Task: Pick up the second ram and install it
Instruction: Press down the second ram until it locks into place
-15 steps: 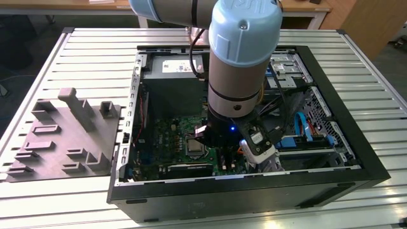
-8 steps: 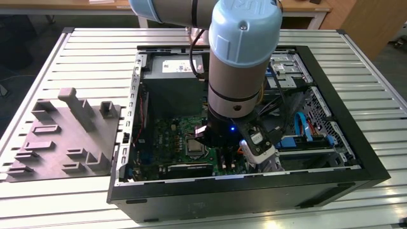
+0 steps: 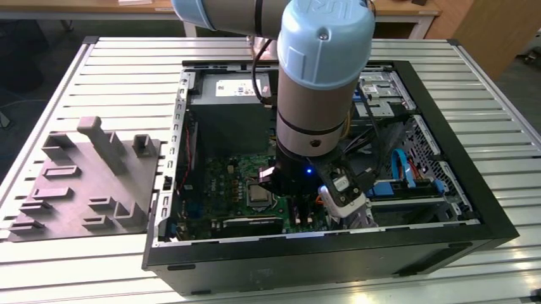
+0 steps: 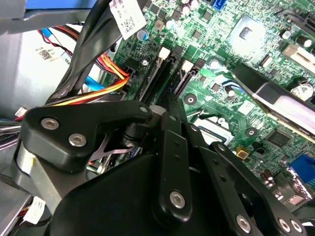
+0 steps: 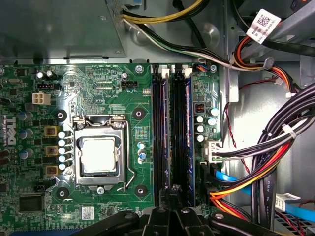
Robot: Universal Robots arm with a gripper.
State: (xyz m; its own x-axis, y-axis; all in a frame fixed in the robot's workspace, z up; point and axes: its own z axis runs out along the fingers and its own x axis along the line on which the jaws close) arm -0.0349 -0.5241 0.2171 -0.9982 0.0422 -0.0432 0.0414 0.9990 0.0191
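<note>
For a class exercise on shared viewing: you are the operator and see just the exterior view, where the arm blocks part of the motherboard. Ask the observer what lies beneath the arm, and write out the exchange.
Observer: Beneath the end effector run the memory slots, long and parallel, beside the processor socket.
Operator: Are any cables near them?
Observer: Yes. In the first wrist view an orange, yellow and red wire bundle passes close to the slots' end nearest the end effector.
</note>
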